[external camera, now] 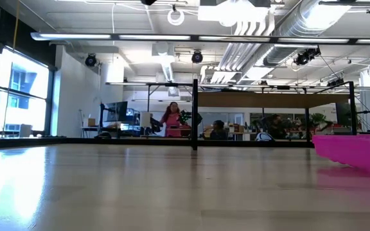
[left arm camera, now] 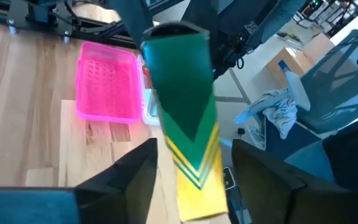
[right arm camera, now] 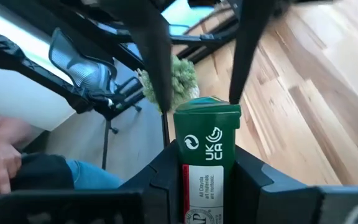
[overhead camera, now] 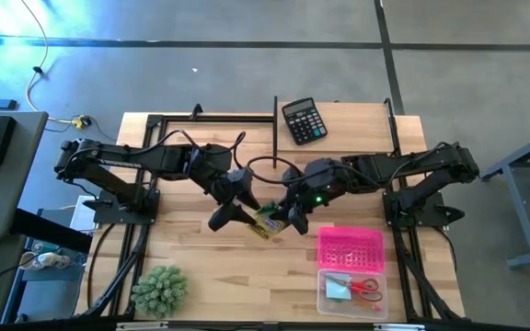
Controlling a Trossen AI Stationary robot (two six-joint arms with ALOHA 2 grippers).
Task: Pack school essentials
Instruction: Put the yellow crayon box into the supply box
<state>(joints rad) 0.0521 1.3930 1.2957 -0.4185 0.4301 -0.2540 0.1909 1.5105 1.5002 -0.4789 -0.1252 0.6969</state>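
High view: you are looking down on both arms meeting over the middle of the desk (overhead camera: pixel 201 267), a green-and-yellow crayon box (overhead camera: pixel 267 223) passing between them above the wood. The right gripper (overhead camera: pixel 294 221) is clenched on the box; in the right wrist view its two dark fingers (right arm camera: pixel 166 168) press against both sides of the carton (right arm camera: pixel 207 162), whose green flap end with white recycling marks points away from the camera. The left gripper (overhead camera: pixel 233 214) sits just beside the other end of the box, its fingers spread. In the left wrist view you see those fingers (left arm camera: pixel 129 174) standing apart from the carton (left arm camera: pixel 188 124), with a gap on each side, so that grip is released.

Near the right arm's base, a pink basket (overhead camera: pixel 350 248) rests on the desk, and touching its near edge is a clear tray (overhead camera: pixel 325 296) holding red-handled scissors (overhead camera: pixel 366 287) and a light-blue square notepad (overhead camera: pixel 339 289). A black calculator (overhead camera: pixel 303 120) lies at the far edge of the desk, well apart from the arms. A green spiky plant (overhead camera: pixel 160 289) stands at the near left corner.
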